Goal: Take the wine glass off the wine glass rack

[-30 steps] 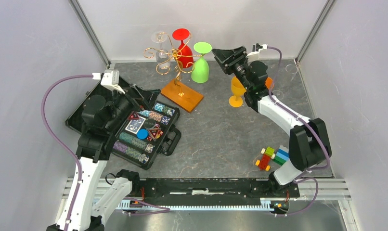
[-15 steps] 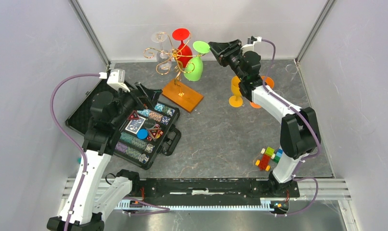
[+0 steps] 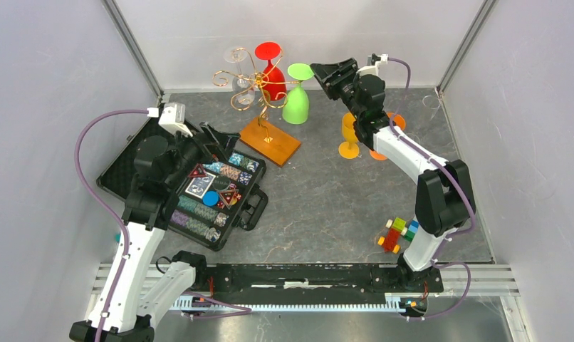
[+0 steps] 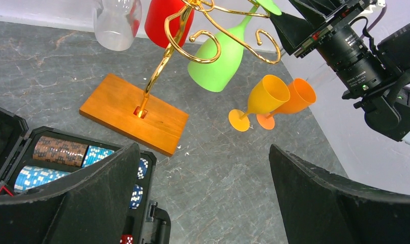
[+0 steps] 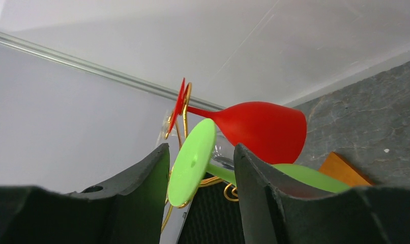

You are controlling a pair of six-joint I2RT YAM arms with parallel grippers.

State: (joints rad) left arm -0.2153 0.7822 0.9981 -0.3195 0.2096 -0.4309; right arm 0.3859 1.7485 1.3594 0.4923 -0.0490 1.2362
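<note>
Progress: green wine glass point(image 3: 296, 103) hangs on the wine glass rack point(image 3: 250, 80), right gripper point(image 3: 318, 70) spread astride its foot, not yet clamped; left gripper point(image 4: 203, 170) gapes wide.

— What sort of place is this?
— A robotics lab, a test cell by the look of it. Plain pale panel walls point(image 3: 199, 35) box the table point(image 3: 320, 192) in on three sides, held by aluminium posts point(image 3: 131, 46) at eleven and one o'clock.
— And the machinery?
— Two white-and-black robot arms point(image 3: 412, 153) bolted to a black rail point(image 3: 312, 274) at six o'clock, with purple cables point(image 3: 81, 178) looping up to their wrists.
— Anything homely?
— Only unrelated props on the slate-patterned top: a poker chip case point(image 3: 250, 203) at nine, toy bricks point(image 3: 402, 234) at four, and a wine glass rack point(image 3: 270, 139) hung with coloured glasses point(image 3: 296, 103) at twelve.
</note>
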